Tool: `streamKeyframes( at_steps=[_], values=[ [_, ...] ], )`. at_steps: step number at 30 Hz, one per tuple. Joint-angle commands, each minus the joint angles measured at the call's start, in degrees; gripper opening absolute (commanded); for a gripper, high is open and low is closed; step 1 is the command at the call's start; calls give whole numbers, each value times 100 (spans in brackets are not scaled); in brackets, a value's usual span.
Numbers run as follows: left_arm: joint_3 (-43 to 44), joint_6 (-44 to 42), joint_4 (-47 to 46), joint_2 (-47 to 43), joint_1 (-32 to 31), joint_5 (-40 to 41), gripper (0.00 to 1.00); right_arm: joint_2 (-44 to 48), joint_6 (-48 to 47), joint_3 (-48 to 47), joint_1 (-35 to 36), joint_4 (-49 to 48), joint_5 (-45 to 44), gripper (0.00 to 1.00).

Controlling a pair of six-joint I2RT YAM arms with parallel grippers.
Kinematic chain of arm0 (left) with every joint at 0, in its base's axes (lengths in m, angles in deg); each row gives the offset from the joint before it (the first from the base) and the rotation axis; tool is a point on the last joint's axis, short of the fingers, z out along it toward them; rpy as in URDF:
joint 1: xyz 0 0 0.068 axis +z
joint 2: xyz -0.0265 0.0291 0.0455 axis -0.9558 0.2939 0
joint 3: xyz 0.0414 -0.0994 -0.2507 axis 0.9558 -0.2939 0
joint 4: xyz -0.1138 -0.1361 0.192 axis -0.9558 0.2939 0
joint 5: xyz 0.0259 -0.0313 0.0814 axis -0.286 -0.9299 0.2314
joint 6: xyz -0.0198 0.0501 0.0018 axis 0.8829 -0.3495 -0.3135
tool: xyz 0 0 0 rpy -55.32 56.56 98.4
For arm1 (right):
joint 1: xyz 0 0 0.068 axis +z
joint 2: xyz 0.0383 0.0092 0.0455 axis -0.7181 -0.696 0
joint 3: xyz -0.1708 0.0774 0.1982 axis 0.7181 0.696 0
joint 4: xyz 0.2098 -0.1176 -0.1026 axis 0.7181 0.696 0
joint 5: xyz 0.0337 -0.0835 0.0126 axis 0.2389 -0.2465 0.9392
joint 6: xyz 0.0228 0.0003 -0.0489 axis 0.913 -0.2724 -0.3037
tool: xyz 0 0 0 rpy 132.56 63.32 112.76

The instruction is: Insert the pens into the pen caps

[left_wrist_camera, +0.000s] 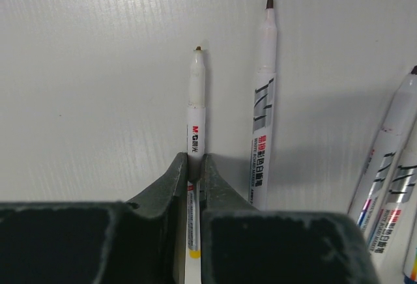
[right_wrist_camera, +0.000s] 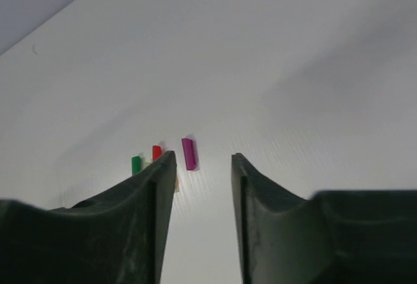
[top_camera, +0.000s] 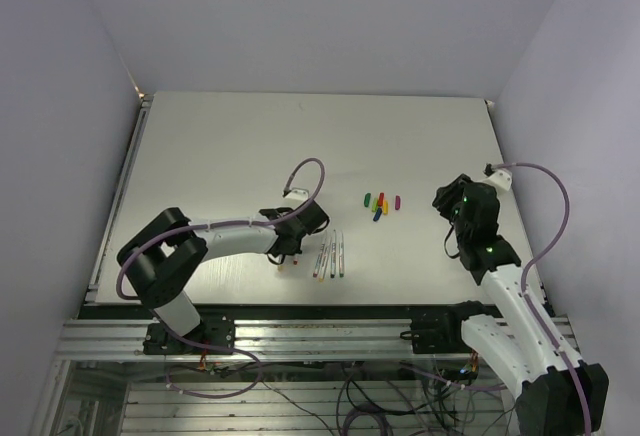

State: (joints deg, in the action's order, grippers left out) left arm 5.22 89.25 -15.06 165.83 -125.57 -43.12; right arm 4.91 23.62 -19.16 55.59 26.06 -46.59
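Dark, matte, wedge-shaped fingers (left_wrist_camera: 171, 183) of the left gripper (left_wrist_camera: 193, 180) are being pressed together on a slim pen (left_wrist_camera: 196, 108), its round white plastic barrel being pinched partway along. Its long axis is being held in line with the fingers, and its small brownish felt tip is being pointed straight away from the wrist. A yellow band is being glimpsed on the barrel down in the slot between the fingers. Whether the pen is being rested on the surface or lifted just clear of it cannot be told. Just beside it, a second pen (left_wrist_camera: 264, 101) with grey lettering and a darker tip is being shown lying nearly parallel on the table (left_wrist_camera: 98, 69), a white sheet with a fine ribbed grain. From above, the loose pens (top_camera: 330, 254) are being seen as thin pale sticks laid side by side just right of the left gripper, their long axes running roughly from the near edge toward the far one. The pen caps (top_camera: 381, 202), stubby glossy bits of coloured plastic, are being shown clustered beyond them, between the two arms. The right gripper (right_wrist_camera: 203, 167) is being held spread with nothing between its fingers, well above the table. A green cap (right_wrist_camera: 135, 165), a red cap (right_wrist_camera: 156, 152) and a magenta cap (right_wrist_camera: 189, 154) are being seen ahead of its left finger.
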Motion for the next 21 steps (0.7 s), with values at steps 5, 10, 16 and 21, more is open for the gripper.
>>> streamKeyframes(
  at_steps=[5, 10, 16, 21],
  values=[
    [126, -513, 463, -512, -15, 407, 7, -552, -231, -301, -25, 185, 463, 35],
    [233, -632, 181, -880, -13, 390, 7, -1049, -504, -420, -15, 115, 1161, 25],
    [67, -929, -571, -1259, -16, 110, 7, -1424, -630, -437, 13, -44, 1675, 18],
    [-462, -1413, -1790, -1816, -7, -408, 7, -1834, -871, -597, 245, -107, 1815, 31]
  ],
)
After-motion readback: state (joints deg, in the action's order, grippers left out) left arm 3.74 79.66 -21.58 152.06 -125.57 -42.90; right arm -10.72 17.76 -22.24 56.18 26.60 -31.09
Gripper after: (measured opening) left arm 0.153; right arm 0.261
